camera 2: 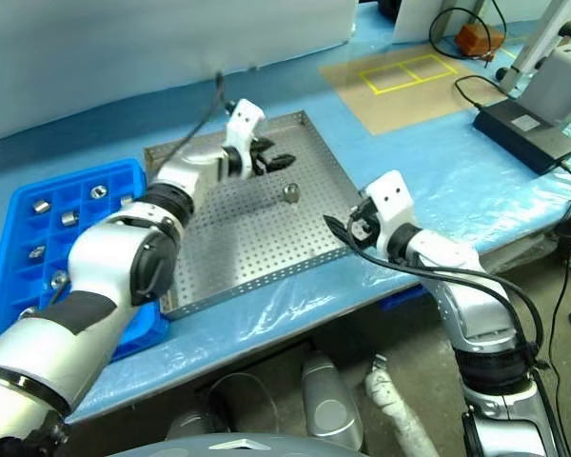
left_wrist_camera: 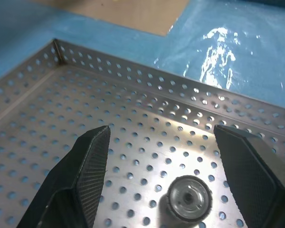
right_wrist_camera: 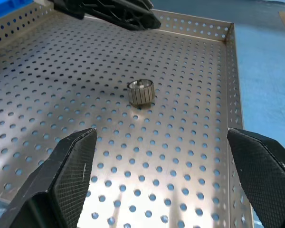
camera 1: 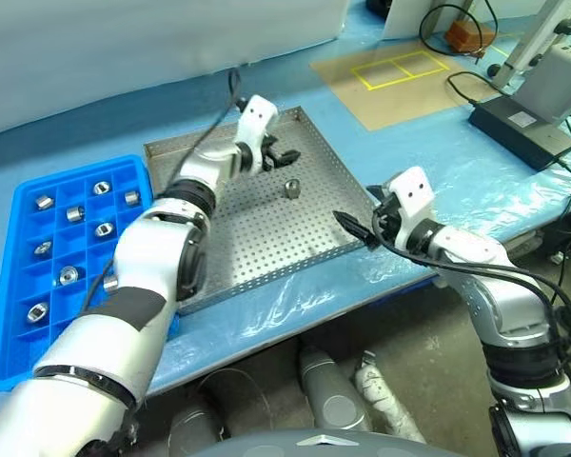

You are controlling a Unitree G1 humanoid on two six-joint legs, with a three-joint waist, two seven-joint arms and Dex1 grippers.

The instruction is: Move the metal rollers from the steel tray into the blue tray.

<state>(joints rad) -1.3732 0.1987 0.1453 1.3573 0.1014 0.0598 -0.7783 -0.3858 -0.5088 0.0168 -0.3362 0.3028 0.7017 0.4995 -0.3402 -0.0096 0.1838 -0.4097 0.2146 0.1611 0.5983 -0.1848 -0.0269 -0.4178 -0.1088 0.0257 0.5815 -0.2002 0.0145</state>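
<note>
- Looks like the last pickup: one metal roller (camera 1: 291, 188) left on the steel tray (camera 1: 266, 257), others already sitting in the blue tray (camera 1: 19, 205).
- Left gripper (camera 1: 280, 158) hovers just beside it, jaws apart, holding nothing.
- Right gripper (camera 1: 357, 228) is wide open and empty at the tray's near edge.
- Next, I'd guess: drop the right one around the roller and close.

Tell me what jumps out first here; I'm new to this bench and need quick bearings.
A single roller stands alone on the steel tray, mid-table. The left gripper hangs open just beyond it, and the right gripper waits open at the tray's right rim. To the left, the blue tray already holds rollers in several compartments.
</note>
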